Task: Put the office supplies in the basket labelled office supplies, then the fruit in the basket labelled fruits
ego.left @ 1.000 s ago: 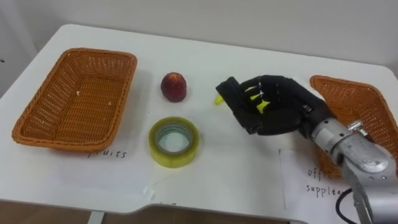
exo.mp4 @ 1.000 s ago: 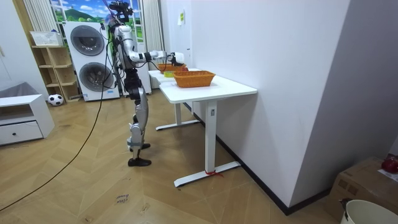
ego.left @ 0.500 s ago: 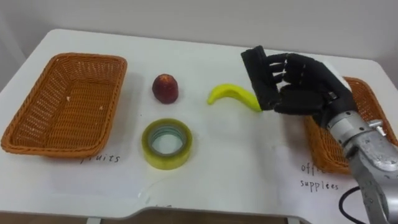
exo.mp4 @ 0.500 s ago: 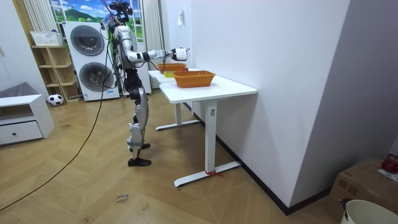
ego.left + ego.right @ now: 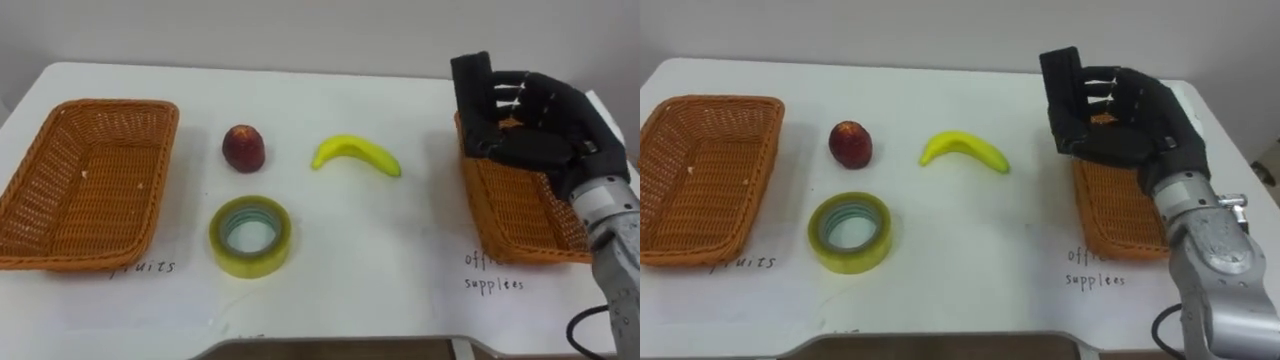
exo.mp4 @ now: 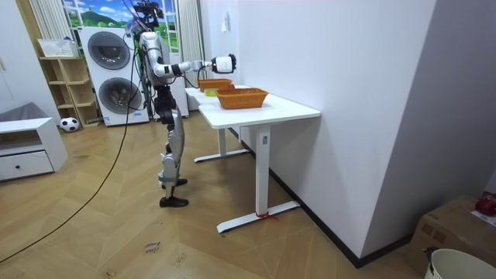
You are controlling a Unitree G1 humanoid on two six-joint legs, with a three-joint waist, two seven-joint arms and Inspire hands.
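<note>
My right hand (image 5: 535, 125) (image 5: 1120, 115) is raised above the far-left part of the right wicker basket (image 5: 500, 215), its fingers curled round a black block-shaped object (image 5: 472, 88). A yellow banana (image 5: 355, 155) lies on the white table (image 5: 380, 270) left of that basket. Further left stands a red apple (image 5: 243, 148). A roll of yellow tape (image 5: 250, 235) lies flat in front of the apple. The left wicker basket (image 5: 35, 245) holds nothing. In the room view I stand at the table's long front side with my right arm (image 6: 221, 63) stretched out over it.
Handwritten paper labels lie in front of each basket, one at the left (image 5: 145, 267) and one at the right (image 5: 485, 280). The table's front edge (image 5: 330, 345) runs along the bottom. A wall rises behind the table.
My right hand has lifted from over the banana and swung right with the black object, to above the right basket. The camera has turned right, so the whole picture has shifted left.
</note>
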